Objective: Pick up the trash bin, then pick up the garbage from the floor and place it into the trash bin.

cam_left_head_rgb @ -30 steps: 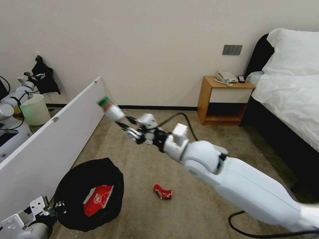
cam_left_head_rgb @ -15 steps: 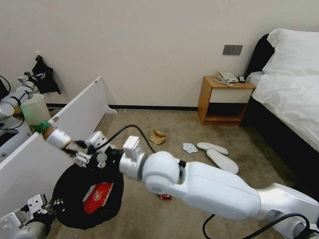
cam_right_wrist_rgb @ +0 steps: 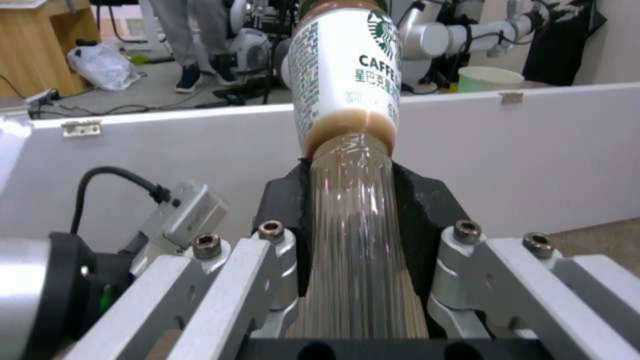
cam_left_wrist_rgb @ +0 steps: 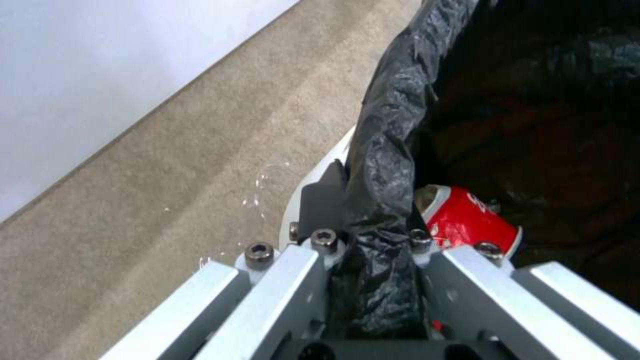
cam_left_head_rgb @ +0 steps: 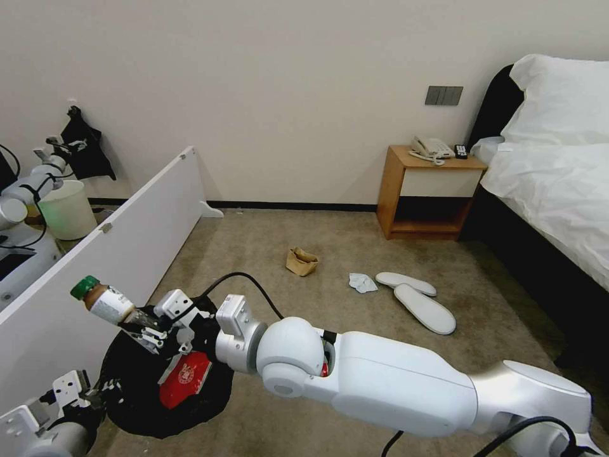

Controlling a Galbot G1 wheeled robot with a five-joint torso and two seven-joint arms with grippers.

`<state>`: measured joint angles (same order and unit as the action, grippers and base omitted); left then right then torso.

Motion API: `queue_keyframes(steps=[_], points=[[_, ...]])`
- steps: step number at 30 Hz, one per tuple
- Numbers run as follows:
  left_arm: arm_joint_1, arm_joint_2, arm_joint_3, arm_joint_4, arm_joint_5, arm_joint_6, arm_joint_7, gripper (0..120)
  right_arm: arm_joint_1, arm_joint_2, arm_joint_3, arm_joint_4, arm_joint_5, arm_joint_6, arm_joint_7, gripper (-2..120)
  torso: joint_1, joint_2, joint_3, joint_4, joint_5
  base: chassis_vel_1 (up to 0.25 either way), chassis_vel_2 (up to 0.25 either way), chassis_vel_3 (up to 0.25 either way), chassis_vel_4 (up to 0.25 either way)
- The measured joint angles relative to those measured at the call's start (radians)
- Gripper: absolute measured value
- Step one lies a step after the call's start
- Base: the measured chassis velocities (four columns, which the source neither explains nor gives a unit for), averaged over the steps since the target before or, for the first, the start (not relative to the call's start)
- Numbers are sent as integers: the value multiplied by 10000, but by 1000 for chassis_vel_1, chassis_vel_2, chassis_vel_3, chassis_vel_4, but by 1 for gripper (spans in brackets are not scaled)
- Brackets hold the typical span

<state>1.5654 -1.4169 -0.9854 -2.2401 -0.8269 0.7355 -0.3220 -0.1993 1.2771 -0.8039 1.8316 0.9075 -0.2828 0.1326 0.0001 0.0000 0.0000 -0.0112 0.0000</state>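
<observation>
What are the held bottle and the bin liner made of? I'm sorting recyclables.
The bottle in the right gripper looks like clear ribbed plastic with a glossy printed sleeve and a green cap. The trash bin liner, pinched by the left gripper, looks like thin black plastic film, crinkled and shiny.
</observation>
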Motion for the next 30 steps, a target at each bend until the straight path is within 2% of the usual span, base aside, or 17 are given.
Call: queue_keyframes(steps=[30], points=[[-80, -79, 148, 149, 73, 0, 36, 2, -815, -310, -658, -841, -913, 542, -268, 25, 0, 0, 1, 0, 0, 0, 0, 0, 0]])
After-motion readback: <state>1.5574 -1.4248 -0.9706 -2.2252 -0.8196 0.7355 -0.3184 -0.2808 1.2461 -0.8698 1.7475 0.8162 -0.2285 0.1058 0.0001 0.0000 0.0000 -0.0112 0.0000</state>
